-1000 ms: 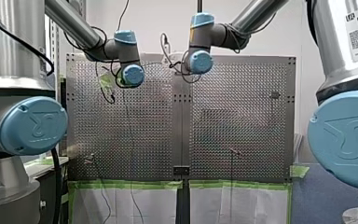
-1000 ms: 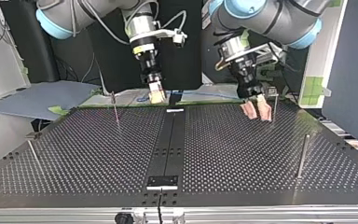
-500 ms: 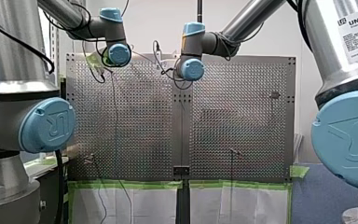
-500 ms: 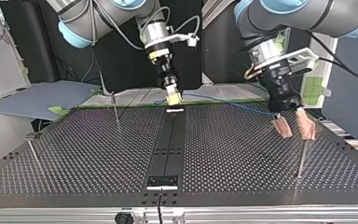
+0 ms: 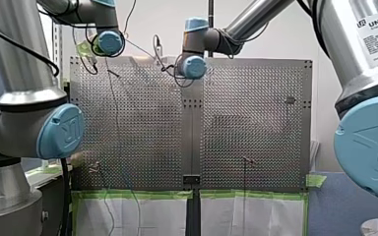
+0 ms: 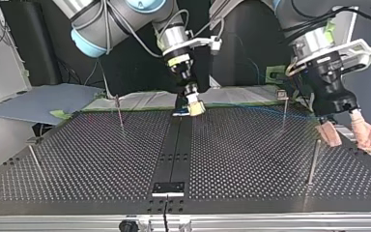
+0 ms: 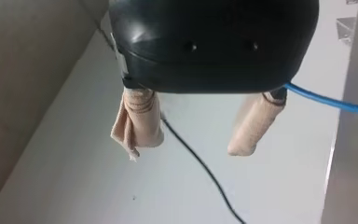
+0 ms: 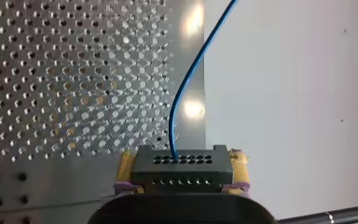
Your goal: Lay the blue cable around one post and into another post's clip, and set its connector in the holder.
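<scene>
My right gripper (image 8: 182, 163) is shut on a black connector (image 8: 182, 173), held between its yellow pads (image 8: 123, 169). The thin blue cable (image 8: 182, 93) runs out of the connector over the perforated plate's edge. In the top view my right gripper (image 6: 194, 108) hangs low over the far end of the black centre strip. From there the blue cable (image 6: 265, 111) stretches toward my left gripper (image 6: 347, 140), which stands open at that view's right by a post (image 6: 314, 159). In the left wrist view the blue cable (image 7: 326, 101) passes beside one beige finger (image 7: 251, 128) of my left gripper (image 7: 185, 150); nothing is between the fingers.
Thin metal posts stand on the perforated table: one (image 6: 119, 112) at the far left of the top view, one (image 6: 34, 159) at the near left, one (image 6: 284, 108) at the far right. A small black plate (image 6: 169, 187) sits on the centre strip (image 6: 174, 154) near the front edge.
My left gripper swung toward the top view's right and nearer the camera, still open. My right gripper carried the connector right, to the centre strip, and the blue cable drew out between them.
</scene>
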Available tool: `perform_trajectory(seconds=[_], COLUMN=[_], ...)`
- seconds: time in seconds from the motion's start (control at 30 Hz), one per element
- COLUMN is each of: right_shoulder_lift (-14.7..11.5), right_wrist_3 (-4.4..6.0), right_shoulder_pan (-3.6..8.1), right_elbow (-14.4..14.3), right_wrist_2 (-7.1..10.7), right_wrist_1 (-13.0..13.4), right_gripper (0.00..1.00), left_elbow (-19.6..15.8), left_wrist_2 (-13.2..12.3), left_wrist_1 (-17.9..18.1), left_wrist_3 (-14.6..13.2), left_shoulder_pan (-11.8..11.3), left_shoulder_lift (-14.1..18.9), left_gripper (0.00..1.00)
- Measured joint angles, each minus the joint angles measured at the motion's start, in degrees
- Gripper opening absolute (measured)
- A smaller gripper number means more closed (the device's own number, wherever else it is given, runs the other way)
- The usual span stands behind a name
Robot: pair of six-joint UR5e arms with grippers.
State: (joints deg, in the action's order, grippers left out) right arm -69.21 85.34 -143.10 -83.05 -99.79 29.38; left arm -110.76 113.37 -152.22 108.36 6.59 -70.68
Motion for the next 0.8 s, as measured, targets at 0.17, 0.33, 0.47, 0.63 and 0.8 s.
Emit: perform_trajectory(seconds=[0.17, 0.33, 0.47, 0.63, 0.8], right_shoulder_lift=[0.59, 0.74, 0.82, 0.92, 1.06], right_wrist_3=[0.19, 0.85, 1.02, 1.05, 1.05], right_shoulder_pan=[-0.82, -1.48, -1.79, -1.87, -1.92], right_elbow=[2.89, 4.93, 5.42, 5.92, 6.27], right_wrist_2=[-0.15, -0.38, -0.64, -0.74, -0.75], right_wrist_1=[-0.65, -0.46, -0.10, -0.03, 0.06], right_gripper=[0.00, 0.00, 0.00, 0.00, 0.00], left_elbow=[0.34, 1.17, 1.82, 2.25, 3.17], left_wrist_2=[-2.94, -5.85, -7.93, -10.01, -10.57], left_wrist_1=[-2.96, -5.88, -7.10, -5.91, -3.77], left_wrist_3=[0.74, 2.64, 3.36, 4.76, 6.20], left_shoulder_pan=[-2.94, -5.86, -7.93, -10.71, -13.39], left_shoulder_lift=[-0.73, -3.30, -5.35, -7.43, -8.30], left_gripper=[1.00, 1.00, 1.00, 1.00, 1.00])
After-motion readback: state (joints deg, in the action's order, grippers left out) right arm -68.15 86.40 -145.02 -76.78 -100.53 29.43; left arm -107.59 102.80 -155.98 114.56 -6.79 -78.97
